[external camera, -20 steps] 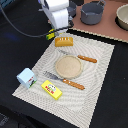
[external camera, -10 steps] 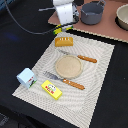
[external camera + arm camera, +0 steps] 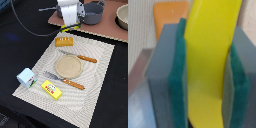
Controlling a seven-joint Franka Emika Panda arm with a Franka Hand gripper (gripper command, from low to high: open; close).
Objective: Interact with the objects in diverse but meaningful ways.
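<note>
My gripper [image 3: 70, 26] hangs above the far edge of the striped placemat [image 3: 97, 75] and is shut on the small yellow banana [image 3: 66, 30]. In the wrist view the banana [image 3: 210, 55] stands upright between the green pads [image 3: 178, 90]. The golden-brown bread loaf [image 3: 64, 41] lies on the mat just below the gripper and shows as an orange shape in the wrist view [image 3: 172, 14]. The flat yellow box with a red label [image 3: 51, 90] lies near the middle of the mat's near edge.
A tan round plate [image 3: 68, 66] sits mid-mat between a wooden-handled knife [image 3: 80, 57] and fork [image 3: 65, 81]. A small blue-and-white carton [image 3: 26, 77] stands at the mat's left edge in the exterior view. Two grey pots [image 3: 92, 12] [image 3: 122, 17] sit on a wooden board behind.
The gripper has moved toward the exterior view's right with the banana in it, from beside the loaf's left to above it. Nothing else has moved.
</note>
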